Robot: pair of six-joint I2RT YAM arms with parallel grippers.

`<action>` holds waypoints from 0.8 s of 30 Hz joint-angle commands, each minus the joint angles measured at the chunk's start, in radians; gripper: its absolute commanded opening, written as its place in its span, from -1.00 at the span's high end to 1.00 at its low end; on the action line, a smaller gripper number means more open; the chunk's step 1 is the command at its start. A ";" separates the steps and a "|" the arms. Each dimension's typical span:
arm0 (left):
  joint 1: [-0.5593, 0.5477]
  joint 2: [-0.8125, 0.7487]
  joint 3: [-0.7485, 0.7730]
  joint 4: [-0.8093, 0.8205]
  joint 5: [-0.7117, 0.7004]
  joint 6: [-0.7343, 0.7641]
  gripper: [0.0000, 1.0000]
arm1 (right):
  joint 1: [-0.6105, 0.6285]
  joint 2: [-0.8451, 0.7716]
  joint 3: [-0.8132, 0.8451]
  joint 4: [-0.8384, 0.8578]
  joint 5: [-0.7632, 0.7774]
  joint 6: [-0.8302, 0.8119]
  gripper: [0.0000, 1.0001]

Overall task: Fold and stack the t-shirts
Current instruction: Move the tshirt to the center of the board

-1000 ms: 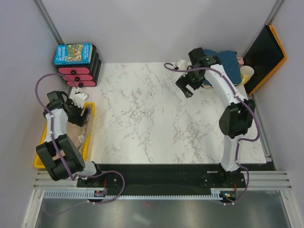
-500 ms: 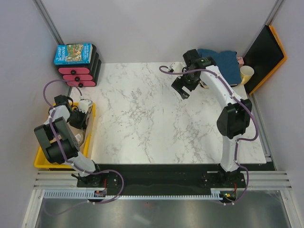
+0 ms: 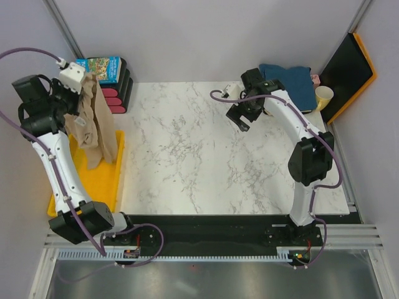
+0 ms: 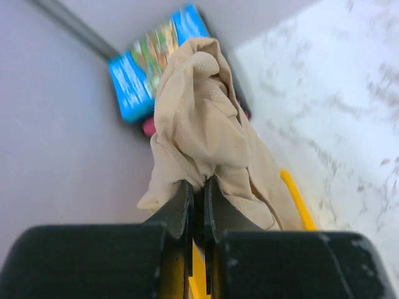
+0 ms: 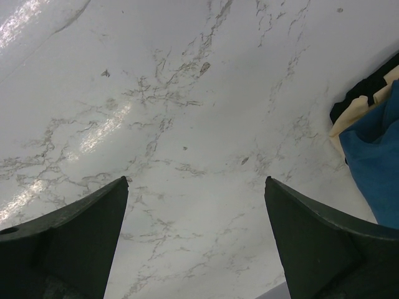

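So the left end effector [image 4: 198, 187] is pinching down tight on a bunched fold of the tan t-shirt [image 4: 206, 118]. The arm is holding it up high on the left side, with the cloth hanging down in a crumpled drape. The bottom of the shirt is dangling over the yellow bin [image 3: 93, 187] sitting just beside the left edge of the marble bench [image 3: 199, 162]; can't tell if the hem is touching the bin or not. Behind the shirt, the blue picture box [image 3: 100, 68] is sitting on a black-and-pink stack [image 3: 115, 96] in the far left corner. On the other side, the right end effector [image 5: 195, 187] is hovering over bare marble near the far right corner, jaws spread wide and gripping nothing. Right beside it the teal t-shirt [image 3: 290, 82] is lying on top of a pile, with a cream one [image 5: 349, 115] and a dark one [image 5: 368, 87] peeking out from under it. A pale yellow cup [image 3: 323, 96] is sitting just right of that pile.
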State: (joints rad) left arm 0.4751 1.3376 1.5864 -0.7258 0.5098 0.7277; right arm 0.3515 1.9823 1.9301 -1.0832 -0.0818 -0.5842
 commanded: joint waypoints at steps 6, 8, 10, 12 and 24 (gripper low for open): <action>-0.224 0.005 0.325 -0.063 0.435 -0.318 0.96 | 0.003 -0.212 -0.164 0.213 0.129 0.035 -0.96; -0.399 0.006 0.311 -0.063 0.437 -0.324 0.96 | 0.003 -0.258 -0.192 0.274 0.192 0.046 -0.96; -0.519 0.032 0.297 -0.057 0.430 -0.346 0.96 | 0.000 -0.283 -0.223 0.318 0.249 0.084 -0.96; -0.651 0.055 0.279 -0.020 0.443 -0.381 0.96 | -0.006 -0.306 -0.226 0.351 0.301 0.128 -0.96; -0.783 0.146 0.244 0.061 0.137 -0.364 -0.99 | -0.017 -0.367 -0.243 0.385 0.364 0.184 -0.96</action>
State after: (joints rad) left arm -0.3187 1.5482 1.8576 -0.7372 0.8143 0.3565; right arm 0.3374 1.6470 1.6993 -0.7250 0.2546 -0.4236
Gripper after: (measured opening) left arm 0.993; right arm 0.982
